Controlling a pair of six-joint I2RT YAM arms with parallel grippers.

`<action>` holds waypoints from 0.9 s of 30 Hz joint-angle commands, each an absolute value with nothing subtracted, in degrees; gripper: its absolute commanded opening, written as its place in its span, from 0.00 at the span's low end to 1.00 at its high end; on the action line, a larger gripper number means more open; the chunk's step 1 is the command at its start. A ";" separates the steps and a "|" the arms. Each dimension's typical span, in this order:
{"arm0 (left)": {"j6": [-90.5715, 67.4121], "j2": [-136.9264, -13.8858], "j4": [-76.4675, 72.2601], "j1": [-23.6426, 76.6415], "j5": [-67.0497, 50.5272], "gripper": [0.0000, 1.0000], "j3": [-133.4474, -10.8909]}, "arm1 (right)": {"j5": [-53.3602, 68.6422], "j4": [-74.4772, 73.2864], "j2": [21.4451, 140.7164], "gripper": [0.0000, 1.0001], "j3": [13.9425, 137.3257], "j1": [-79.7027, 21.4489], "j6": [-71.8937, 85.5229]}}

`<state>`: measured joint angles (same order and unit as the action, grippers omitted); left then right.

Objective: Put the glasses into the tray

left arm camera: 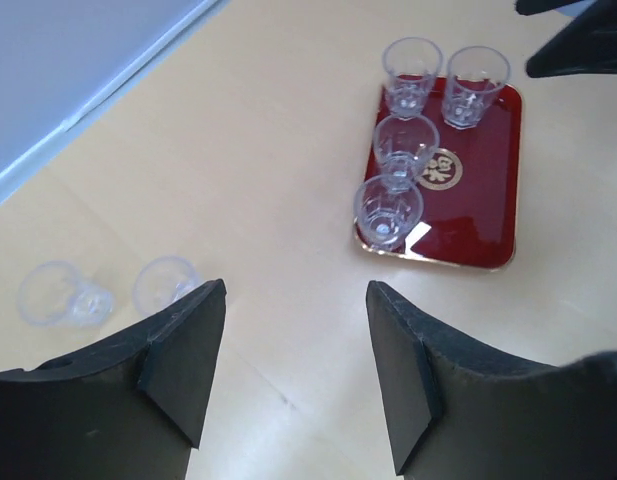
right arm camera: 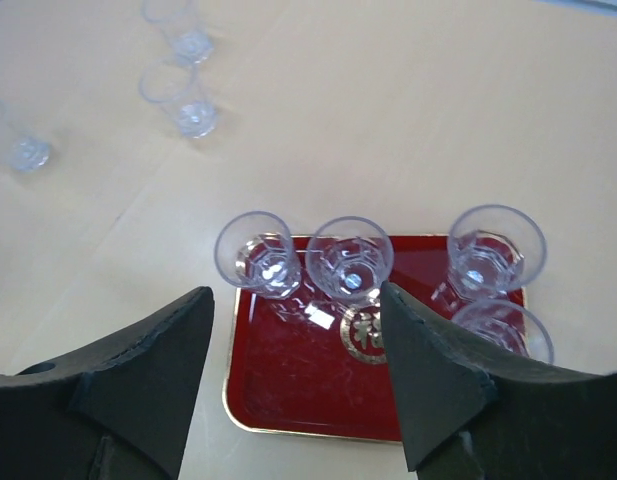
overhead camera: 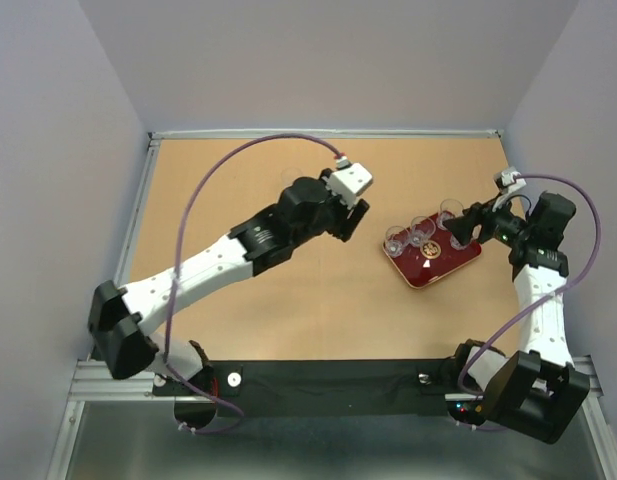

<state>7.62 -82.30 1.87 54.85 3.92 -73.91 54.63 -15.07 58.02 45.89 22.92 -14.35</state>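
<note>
Both jaws part open, empty; right pair over tray (right arm camera: 288, 390) of four glasses (right arm camera: 349, 262)

the left arm (overhead camera: 203, 270) and right arm (overhead camera: 543, 310) share white links, black joints, purple cables (overhead camera: 194, 203) and black wedge-shaped fingers (left arm camera: 183, 360).

In the right wrist view a finger (right arm camera: 448, 390) of the right gripper (right arm camera: 296, 290) covers the tray (right arm camera: 288, 400) corner at 4 o'clock and the lower half of a glass (right arm camera: 503, 322) there. One glass (right arm camera: 26, 152) at 9 o'clock is cut by the left edge, another glass (right arm camera: 188, 40) at 11 o'clock by the top edge. In the left wrist view a finger (left arm camera: 178, 350) of the left gripper (left arm camera: 296, 290) hides the foot of a loose glass (left arm camera: 166, 283) at 8 o'clock. From above only one loose glass can be faintly made out
</note>
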 commanded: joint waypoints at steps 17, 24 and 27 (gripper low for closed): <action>6.94 -37.36 0.35 52.74 32.69 0.85 -42.37 | 32.97 -27.77 94.28 0.82 81.72 -17.56 -12.14; 7.29 -34.89 0.35 51.51 34.54 0.85 -40.43 | 25.94 -28.21 109.76 0.83 94.64 -25.13 -5.73; 7.47 -34.72 0.26 50.98 33.93 0.85 -40.25 | 22.07 -28.39 114.69 0.83 100.10 -26.36 -3.34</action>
<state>6.63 -35.68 2.83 51.66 32.21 -40.77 28.75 -27.68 111.94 93.56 -25.34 -7.60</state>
